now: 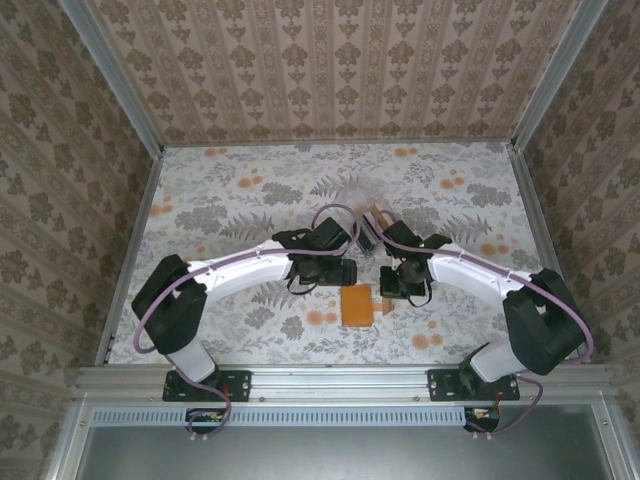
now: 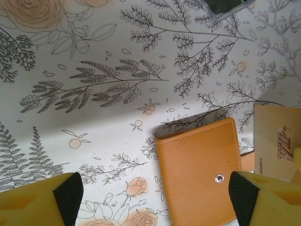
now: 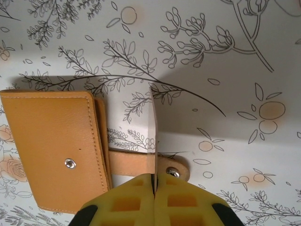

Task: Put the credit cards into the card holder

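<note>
Card holder (image 1: 357, 305) lies on the table (image 1: 230, 200); a card (image 2: 277, 141) just right of it, above its strap (image 3: 134, 162).

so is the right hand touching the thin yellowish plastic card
Touching. The right wrist view shows the right hand shut on the thin yellowish plastic card, pinching its edge.

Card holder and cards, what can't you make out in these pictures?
- Right wrist view: the card in the right tool stands edge-on, face unseen.
- Left wrist view: the card holder lies folded, pockets hidden; the top edge cuts off the clear box.
- Top view: the box's contents are too small.
</note>
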Motion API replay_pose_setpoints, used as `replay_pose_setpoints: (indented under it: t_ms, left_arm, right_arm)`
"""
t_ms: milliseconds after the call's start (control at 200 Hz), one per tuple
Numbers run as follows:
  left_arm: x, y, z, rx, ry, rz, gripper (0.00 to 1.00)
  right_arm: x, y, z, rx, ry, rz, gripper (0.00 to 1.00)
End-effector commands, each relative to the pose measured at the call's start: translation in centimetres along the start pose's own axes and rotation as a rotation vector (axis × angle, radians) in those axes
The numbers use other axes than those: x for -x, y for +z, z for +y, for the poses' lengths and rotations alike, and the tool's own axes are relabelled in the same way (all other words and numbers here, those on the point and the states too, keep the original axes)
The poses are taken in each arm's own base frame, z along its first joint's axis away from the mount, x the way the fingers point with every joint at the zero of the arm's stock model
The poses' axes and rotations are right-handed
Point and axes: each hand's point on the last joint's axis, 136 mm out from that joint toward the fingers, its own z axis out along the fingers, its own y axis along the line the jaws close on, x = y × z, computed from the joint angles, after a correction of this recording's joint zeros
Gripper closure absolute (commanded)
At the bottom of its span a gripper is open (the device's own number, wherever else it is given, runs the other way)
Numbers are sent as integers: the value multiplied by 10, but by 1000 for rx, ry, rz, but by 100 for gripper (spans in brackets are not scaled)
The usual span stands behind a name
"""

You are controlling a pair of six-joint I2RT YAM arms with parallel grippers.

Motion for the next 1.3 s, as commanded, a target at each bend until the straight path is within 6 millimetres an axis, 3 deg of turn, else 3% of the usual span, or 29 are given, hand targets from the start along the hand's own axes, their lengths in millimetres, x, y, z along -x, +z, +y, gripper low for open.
replay_pose_setpoints:
  t_ms: [0,430,1075,1295]
  left_arm:
    - [-7,2,-2,62,6,42,14]
    - [-26,32,-29,142,35,152,5]
    - [-37,46,-6,344,42,228,0]
    - [-36,37,-1,358,35,202,7]
  right_arm:
    - [-15,7,-7,11,45,24,100]
    - [-26,22,-17,29,100,13,100]
    - [-22,29,-27,9,154,-29,100]
    - [-20,28,-33,-23,159,-41,100]
